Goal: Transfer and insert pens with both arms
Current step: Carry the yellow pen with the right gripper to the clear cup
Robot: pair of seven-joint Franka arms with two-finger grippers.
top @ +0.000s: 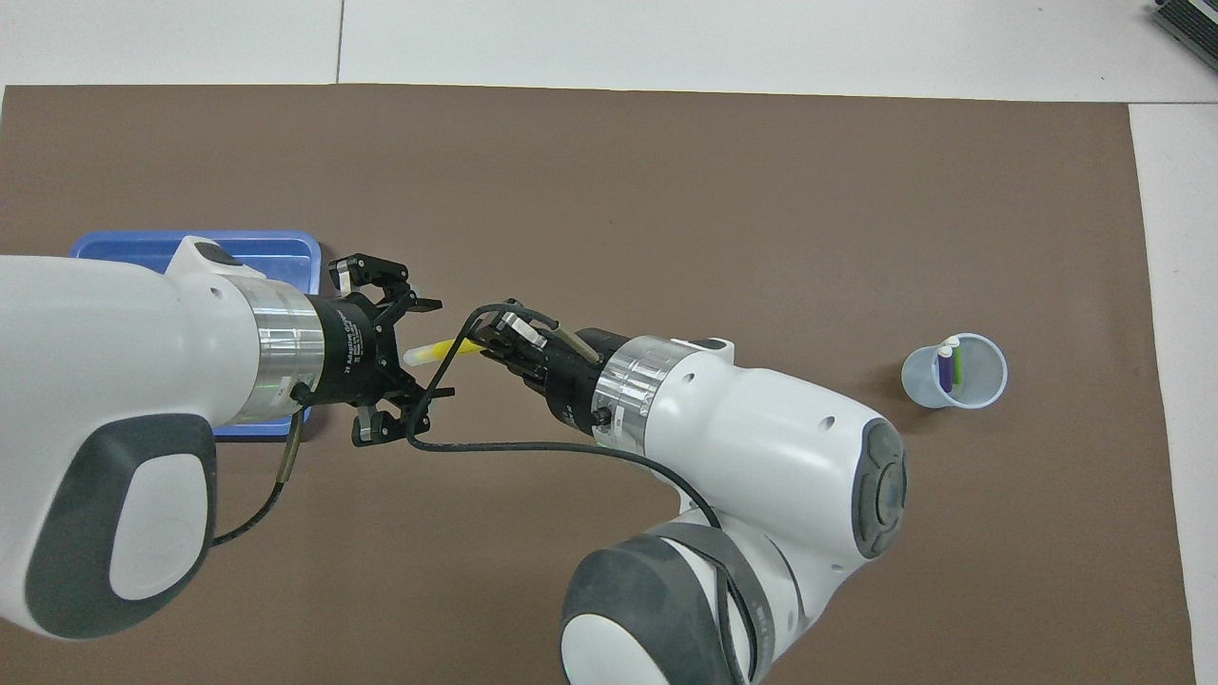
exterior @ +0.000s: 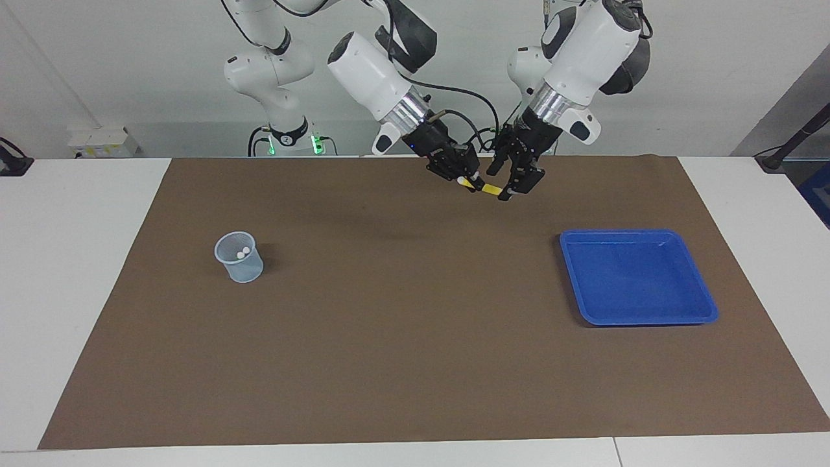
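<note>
Above the brown mat near the robots, the right gripper (exterior: 465, 181) pinches the yellow pen (top: 440, 350) while the left gripper (top: 411, 360) stands spread around its free end; the left should back straight off without brushing it, before the carry to the cup (exterior: 239, 257).
</note>
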